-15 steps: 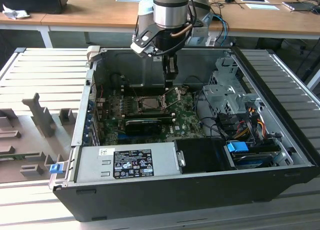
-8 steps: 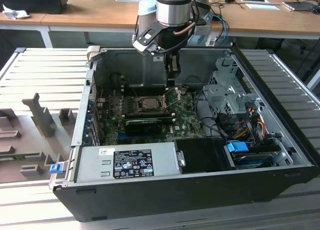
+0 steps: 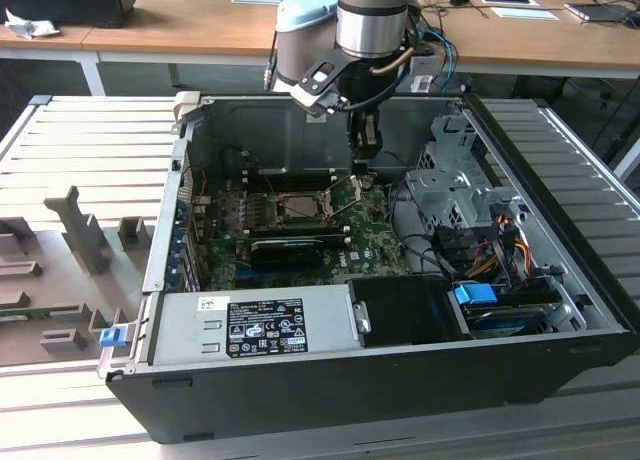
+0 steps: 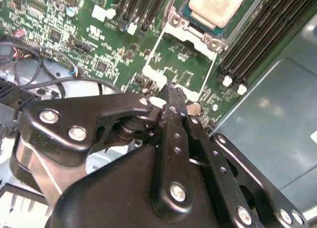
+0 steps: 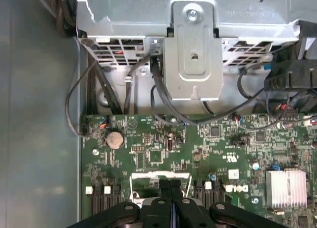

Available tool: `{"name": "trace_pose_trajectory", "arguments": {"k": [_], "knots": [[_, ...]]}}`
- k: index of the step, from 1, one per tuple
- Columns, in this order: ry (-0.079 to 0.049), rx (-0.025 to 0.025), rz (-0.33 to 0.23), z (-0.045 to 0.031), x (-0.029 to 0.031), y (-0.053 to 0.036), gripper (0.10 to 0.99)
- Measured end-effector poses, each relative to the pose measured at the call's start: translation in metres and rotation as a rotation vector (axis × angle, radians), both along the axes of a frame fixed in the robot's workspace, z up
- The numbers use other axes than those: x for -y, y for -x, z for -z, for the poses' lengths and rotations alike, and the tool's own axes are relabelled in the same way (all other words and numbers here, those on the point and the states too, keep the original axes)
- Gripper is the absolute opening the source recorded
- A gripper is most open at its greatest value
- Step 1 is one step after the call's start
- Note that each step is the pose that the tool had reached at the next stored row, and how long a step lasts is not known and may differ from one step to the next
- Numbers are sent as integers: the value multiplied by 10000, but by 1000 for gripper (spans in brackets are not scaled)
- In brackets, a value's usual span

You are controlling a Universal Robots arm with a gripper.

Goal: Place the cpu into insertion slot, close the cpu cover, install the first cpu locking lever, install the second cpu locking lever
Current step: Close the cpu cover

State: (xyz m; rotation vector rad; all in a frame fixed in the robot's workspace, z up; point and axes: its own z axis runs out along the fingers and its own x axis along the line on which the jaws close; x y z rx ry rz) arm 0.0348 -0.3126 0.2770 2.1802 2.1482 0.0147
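Cpu (image 4: 218,7) is already sitting in the socket (image 4: 185,15), with the cover (image 4: 153,72) flipped open over the green board. Gripper (image 4: 171,91) is pinched together right at the cover's free edge; can't tell if it's actually clamping it.

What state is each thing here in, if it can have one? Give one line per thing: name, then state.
cpu: seated in the insertion slot, not covered.
cpu cover: open, lifted off the slot on its hinge.
gripper: shut, with its tip at the cover's free edge.
computer case: open, side panel off.
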Motion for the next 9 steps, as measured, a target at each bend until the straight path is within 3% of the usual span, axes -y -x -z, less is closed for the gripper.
{"name": "trace_pose_trajectory", "arguments": {"k": [9], "knots": [[-2,-5,0,8,-1,-64,106]]}}
